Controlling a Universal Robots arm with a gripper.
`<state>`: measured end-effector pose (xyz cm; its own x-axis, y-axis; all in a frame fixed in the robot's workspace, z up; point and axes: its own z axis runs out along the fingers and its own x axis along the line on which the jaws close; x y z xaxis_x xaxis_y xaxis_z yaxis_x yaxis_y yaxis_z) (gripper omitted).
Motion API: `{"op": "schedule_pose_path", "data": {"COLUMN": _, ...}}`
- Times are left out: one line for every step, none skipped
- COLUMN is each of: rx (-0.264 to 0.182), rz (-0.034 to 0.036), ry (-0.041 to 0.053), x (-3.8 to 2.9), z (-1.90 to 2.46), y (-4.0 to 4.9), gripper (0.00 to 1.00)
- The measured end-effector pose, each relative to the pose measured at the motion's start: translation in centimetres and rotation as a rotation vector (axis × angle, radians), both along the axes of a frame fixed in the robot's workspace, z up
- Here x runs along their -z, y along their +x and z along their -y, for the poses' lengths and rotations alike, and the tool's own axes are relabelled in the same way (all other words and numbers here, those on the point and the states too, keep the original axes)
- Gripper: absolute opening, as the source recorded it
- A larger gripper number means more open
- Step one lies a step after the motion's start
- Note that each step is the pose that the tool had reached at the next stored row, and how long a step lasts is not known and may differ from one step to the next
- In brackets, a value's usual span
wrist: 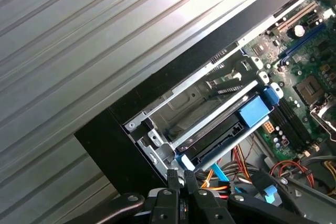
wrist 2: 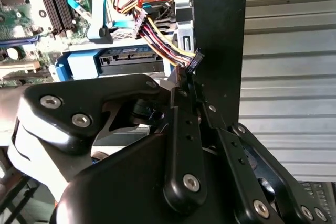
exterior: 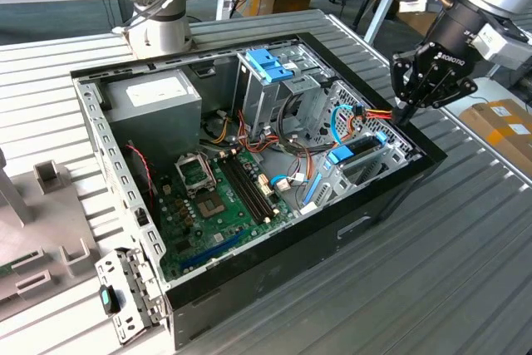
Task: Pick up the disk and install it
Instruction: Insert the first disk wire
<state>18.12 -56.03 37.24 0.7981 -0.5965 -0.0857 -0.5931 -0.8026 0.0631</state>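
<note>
I see the disk (exterior: pixel 359 154) sitting in its bay at the right corner of the open black computer case (exterior: pixel 249 276), its blue frame beside ribbed grey metal. My gripper (exterior: pixel 413 107) hovers above that corner, fingers (wrist: pixel 181 182) closed on the plug of a power cable.

Arm reaches in from the exterior view's right, wrist angled downward. Black gripper (exterior: pixel 409 110) points down and toward the exterior view's left, fingers (wrist: pixel 181 182) nearly together at the tips, a power cable's plug held between them.
</note>
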Motion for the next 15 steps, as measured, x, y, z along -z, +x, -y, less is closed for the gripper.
{"op": "schedule_pose_path", "data": {"rx": 0.027, "rz": 0.0, "ry": 0.0002, "x": 0.02, "z": 0.0, "y": 0.0, "gripper": 0.16}}
{"op": "schedule_pose_path", "data": {"rx": 0.061, "rz": 0.0, "ry": 0.0001, "x": 0.03, "z": 0.0, "y": 0.0, "gripper": 0.16}}
{"op": "schedule_pose_path", "data": {"rx": 0.084, "rz": 0.0, "ry": 0.0002, "x": 0.04, "z": 0.0, "y": 0.0, "gripper": 0.16}}
{"op": "schedule_pose_path", "data": {"rx": 0.102, "rz": 0.0, "ry": 0.0002, "x": 0.04, "z": 0.0, "y": 0.0, "gripper": 0.16}}
{"op": "schedule_pose_path", "data": {"rx": 0.132, "rz": 0.0, "ry": 0.0003, "x": 0.05, "z": 0.0, "y": 0.0, "gripper": 0.16}}
{"op": "schedule_pose_path", "data": {"rx": 0.155, "rz": 0.0, "ry": 0.0002, "x": 0.05, "z": 0.0, "y": 0.0, "gripper": 0.16}}
{"op": "schedule_pose_path", "data": {"rx": 0.17, "rz": 0.0, "ry": 0.0003, "x": 0.06, "z": 0.0, "y": -0.02, "gripper": 0.16}}
{"op": "schedule_pose_path", "data": {"rx": 0.177, "rz": 0.0, "ry": 0.0004, "x": 0.07, "z": 0.01, "y": -0.07, "gripper": 0.16}}
{"op": "schedule_pose_path", "data": {"rx": 0.183, "rz": 0.0, "ry": 0.0004, "x": 0.07, "z": 0.01, "y": -0.12, "gripper": 0.16}}
{"op": "schedule_pose_path", "data": {"rx": 0.189, "rz": 0.0, "ry": 0.0003, "x": 0.07, "z": 0.01, "y": -0.18, "gripper": 0.16}}
{"op": "schedule_pose_path", "data": {"rx": 0.204, "rz": 0.0001, "ry": 0.0002, "x": 0.08, "z": 0.01, "y": -0.28, "gripper": 0.16}}
{"op": "schedule_pose_path", "data": {"rx": 0.222, "rz": 0.0, "ry": 0.0004, "x": 0.1, "z": 0.01, "y": -0.34, "gripper": 0.16}}
{"op": "schedule_pose_path", "data": {"rx": 0.231, "rz": 0.0, "ry": 0.0004, "x": 0.1, "z": 0.01, "y": -0.37, "gripper": 0.16}}
{"op": "schedule_pose_path", "data": {"rx": 0.245, "rz": 0.0, "ry": 0.0003, "x": 0.1, "z": 0.0, "y": -0.42, "gripper": 0.16}}
{"op": "schedule_pose_path", "data": {"rx": 0.255, "rz": 0.0, "ry": 0.0004, "x": 0.11, "z": 0.0, "y": -0.46, "gripper": 0.16}}
